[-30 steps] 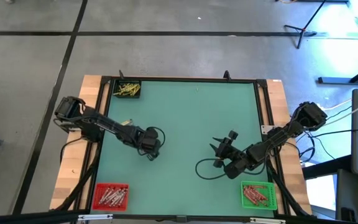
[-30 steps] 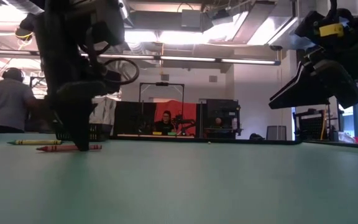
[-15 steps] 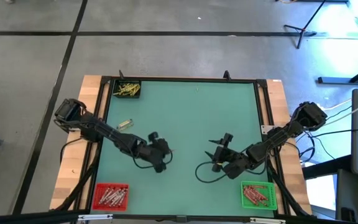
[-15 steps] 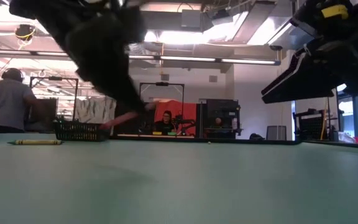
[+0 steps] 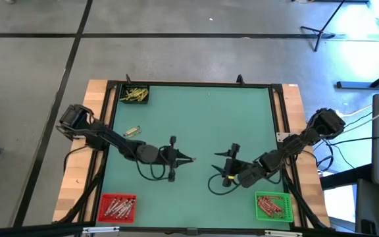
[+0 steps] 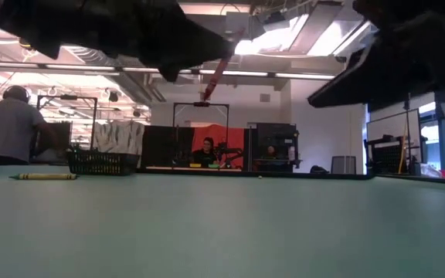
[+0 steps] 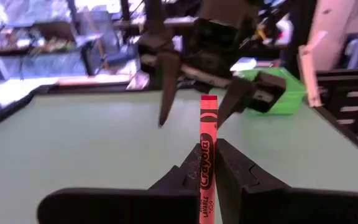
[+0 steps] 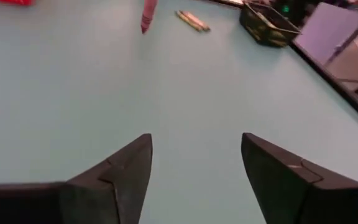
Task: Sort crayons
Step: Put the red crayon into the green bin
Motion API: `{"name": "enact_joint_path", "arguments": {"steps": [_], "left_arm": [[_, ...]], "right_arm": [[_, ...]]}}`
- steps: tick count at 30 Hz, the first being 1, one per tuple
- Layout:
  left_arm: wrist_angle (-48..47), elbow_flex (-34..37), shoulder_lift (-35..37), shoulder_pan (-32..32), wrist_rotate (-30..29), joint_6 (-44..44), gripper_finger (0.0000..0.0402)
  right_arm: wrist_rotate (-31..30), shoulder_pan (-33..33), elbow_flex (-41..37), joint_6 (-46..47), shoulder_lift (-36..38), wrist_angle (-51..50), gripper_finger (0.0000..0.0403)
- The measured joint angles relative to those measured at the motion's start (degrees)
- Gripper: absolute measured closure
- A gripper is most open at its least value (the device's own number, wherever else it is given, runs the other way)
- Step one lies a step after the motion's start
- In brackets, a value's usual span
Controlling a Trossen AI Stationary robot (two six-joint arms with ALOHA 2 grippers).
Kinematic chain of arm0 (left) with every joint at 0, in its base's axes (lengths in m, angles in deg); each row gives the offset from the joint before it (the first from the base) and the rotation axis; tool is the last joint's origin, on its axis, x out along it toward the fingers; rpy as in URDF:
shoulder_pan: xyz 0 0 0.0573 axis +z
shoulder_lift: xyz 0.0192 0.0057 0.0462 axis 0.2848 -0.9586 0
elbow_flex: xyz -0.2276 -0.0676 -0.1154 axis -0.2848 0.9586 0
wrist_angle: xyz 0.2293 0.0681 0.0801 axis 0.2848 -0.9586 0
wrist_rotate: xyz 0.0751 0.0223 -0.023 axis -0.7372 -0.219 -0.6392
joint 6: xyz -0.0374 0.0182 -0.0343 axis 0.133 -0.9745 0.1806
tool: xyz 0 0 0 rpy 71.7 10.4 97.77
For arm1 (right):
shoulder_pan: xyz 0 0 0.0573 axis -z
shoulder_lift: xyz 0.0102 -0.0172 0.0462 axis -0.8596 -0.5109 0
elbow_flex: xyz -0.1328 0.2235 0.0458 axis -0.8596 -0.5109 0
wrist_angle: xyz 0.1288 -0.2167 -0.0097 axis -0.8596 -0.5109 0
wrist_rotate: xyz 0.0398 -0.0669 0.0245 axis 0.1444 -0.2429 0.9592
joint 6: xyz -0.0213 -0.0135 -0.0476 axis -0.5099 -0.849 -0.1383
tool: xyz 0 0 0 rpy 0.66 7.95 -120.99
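Note:
My left gripper is above the table's middle, shut on a red crayon that stands nearly upright across its fingertips. It also shows in the low view. My right gripper faces it a short way to the right, open and empty. It stands clear of the crayon's tip. A yellow crayon lies flat on the mat at the left. My left gripper pinches the red crayon between its two fingers at the wrapper's middle. The fingers come level from the table's left and lie across the crayon. The crayon is lifted clear of the table, its tip pointing down.
A black bin with yellow crayons stands at the far left corner. A red bin with crayons is at the near left, a green bin with crayons at the near right. A person sits beyond the table.
My left gripper has lifted the red crayon off the mat. It has gone up and toward the table's right, and has turned from pointing down to level, so the crayon now points down at the table. My right gripper has edged toward the left.

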Motion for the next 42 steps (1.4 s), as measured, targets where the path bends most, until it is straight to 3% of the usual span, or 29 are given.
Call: {"name": "enact_joint_path", "arguments": {"steps": [12,24,28,35,37,42], "left_arm": [[17.42,0.25,-10.64,-0.28,1.97,-2.01,0.0391],[19.23,-1.49,-11.40,-1.11,1.83,-1.78,0.0391],[19.13,-1.58,-11.40,-1.92,1.82,-3.57,0.0391],[18.82,-1.60,-11.38,-2.01,2.30,-4.53,0.0391],[18.41,-1.60,-11.38,-2.05,2.33,-4.57,0.0391],[18.09,-1.60,-11.38,-2.01,2.35,-4.42,0.0383]], "right_arm": [[23.14,7.59,0.28,-8.53,-10.00,28.11,0.0160],[20.70,9.14,9.49,-14.63,-17.00,30.47,0.0170],[20.70,9.01,10.63,-16.17,-17.15,28.56,0.0228],[20.69,9.01,10.64,-16.15,-17.15,27.04,0.0381],[20.75,8.99,10.64,-16.15,-17.15,26.60,0.0388],[20.68,8.97,10.64,-16.14,-16.69,24.86,0.0360]]}}
